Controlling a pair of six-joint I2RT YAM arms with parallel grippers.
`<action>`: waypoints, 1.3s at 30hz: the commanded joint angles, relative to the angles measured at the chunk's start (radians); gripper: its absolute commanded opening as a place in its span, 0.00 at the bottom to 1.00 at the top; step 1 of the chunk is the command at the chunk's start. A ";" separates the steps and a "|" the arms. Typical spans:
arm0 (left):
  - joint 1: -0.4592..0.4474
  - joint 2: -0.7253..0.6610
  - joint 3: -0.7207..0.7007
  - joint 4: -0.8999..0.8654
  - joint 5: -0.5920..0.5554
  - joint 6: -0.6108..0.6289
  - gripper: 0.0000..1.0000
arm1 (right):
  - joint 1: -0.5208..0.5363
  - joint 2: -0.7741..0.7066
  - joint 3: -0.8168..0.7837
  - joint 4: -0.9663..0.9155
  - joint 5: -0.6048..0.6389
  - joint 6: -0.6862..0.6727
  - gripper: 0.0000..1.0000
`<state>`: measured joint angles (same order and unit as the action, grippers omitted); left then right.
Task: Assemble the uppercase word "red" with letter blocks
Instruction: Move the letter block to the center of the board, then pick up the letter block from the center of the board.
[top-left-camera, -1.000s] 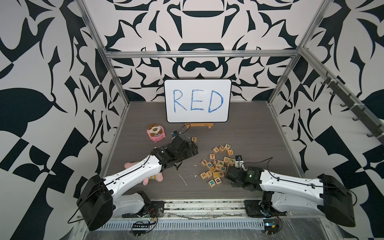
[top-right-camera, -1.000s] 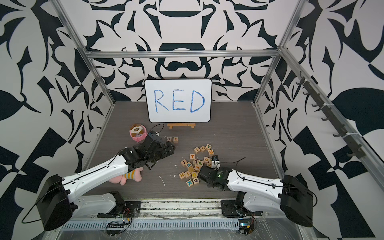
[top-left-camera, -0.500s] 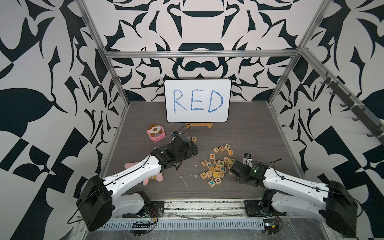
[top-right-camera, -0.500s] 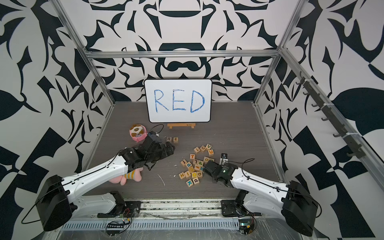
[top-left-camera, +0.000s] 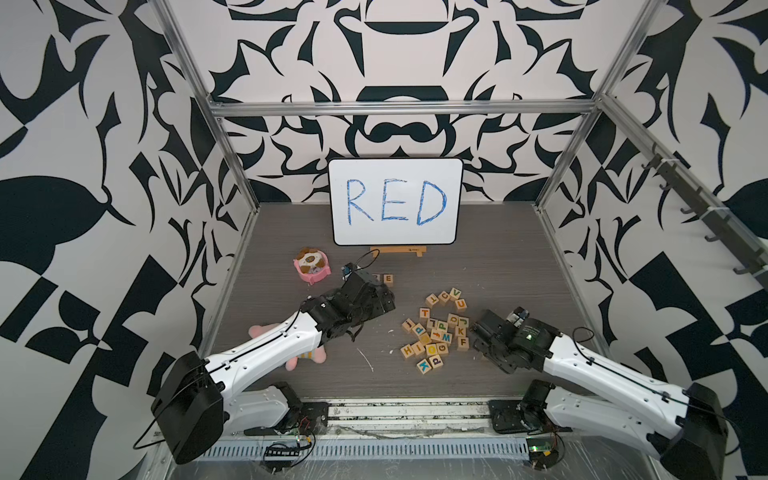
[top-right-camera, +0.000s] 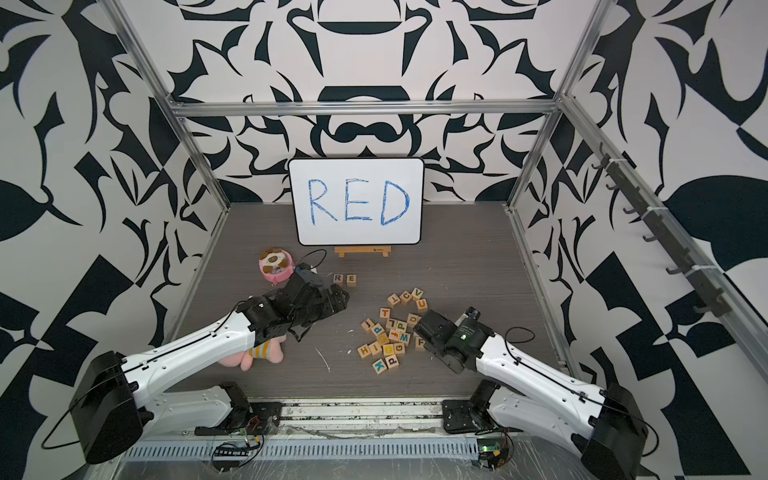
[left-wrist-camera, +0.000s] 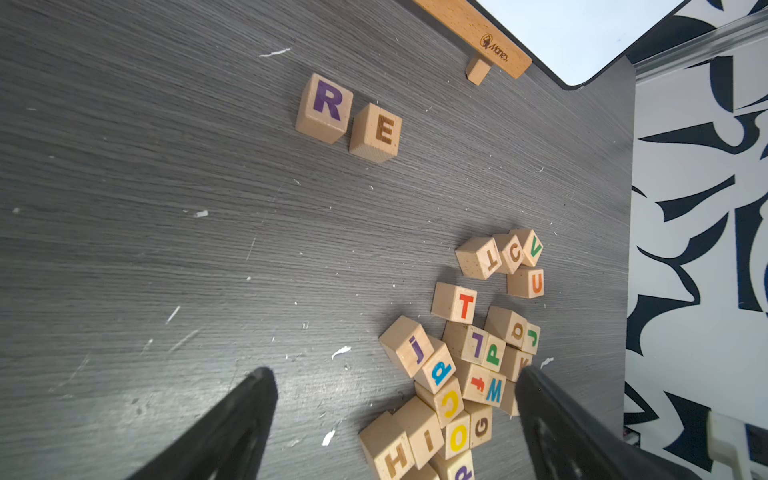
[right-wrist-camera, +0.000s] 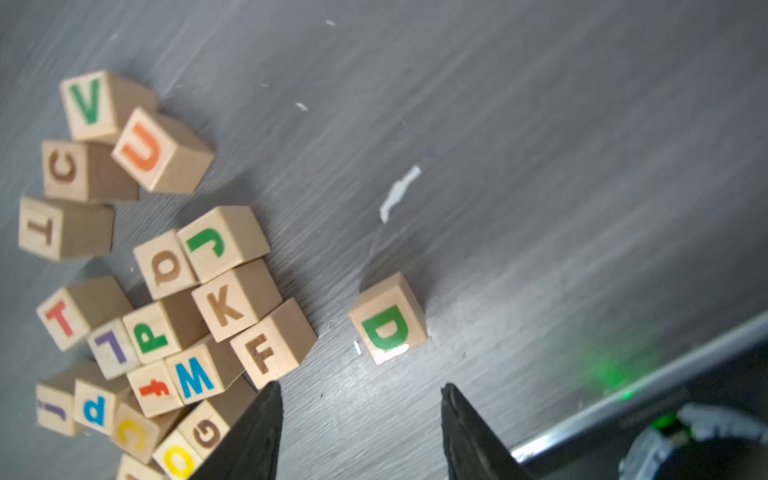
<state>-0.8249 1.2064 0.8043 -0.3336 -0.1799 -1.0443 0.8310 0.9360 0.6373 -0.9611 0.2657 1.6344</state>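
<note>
The R (left-wrist-camera: 326, 106) and E (left-wrist-camera: 378, 132) letter blocks stand side by side in front of the whiteboard, and the E (top-left-camera: 387, 279) also shows in a top view. This is all of the word "red" that stands in the row. A green D block (right-wrist-camera: 388, 322) lies alone on the table, just ahead of my right gripper (right-wrist-camera: 361, 395), which is open and empty. The right arm hides the D in both top views. My left gripper (left-wrist-camera: 395, 386) hovers open and empty between the R-E pair and the pile of letter blocks (top-left-camera: 436, 332).
The whiteboard (top-left-camera: 395, 201) with blue RED stands at the back on a small wooden stand (top-left-camera: 398, 250). A pink toy bowl (top-left-camera: 311, 266) sits at the left. A plush toy (top-left-camera: 299, 357) lies under the left arm. Metal frame posts edge the table.
My right gripper has shifted slightly away from the front edge, beside the pile's right side. The left arm has not moved.
</note>
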 joint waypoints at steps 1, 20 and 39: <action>0.000 -0.018 -0.020 -0.003 -0.007 0.003 0.94 | -0.004 -0.017 0.005 -0.043 0.000 0.294 0.66; 0.000 -0.039 -0.036 0.018 -0.020 0.032 0.94 | -0.025 0.006 -0.137 0.156 0.066 0.604 0.73; 0.000 -0.046 -0.053 0.019 -0.027 0.032 0.94 | -0.132 0.076 -0.186 0.287 0.053 0.540 0.58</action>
<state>-0.8249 1.1790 0.7700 -0.3164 -0.1947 -1.0229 0.7120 1.0050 0.4557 -0.6884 0.2966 2.0899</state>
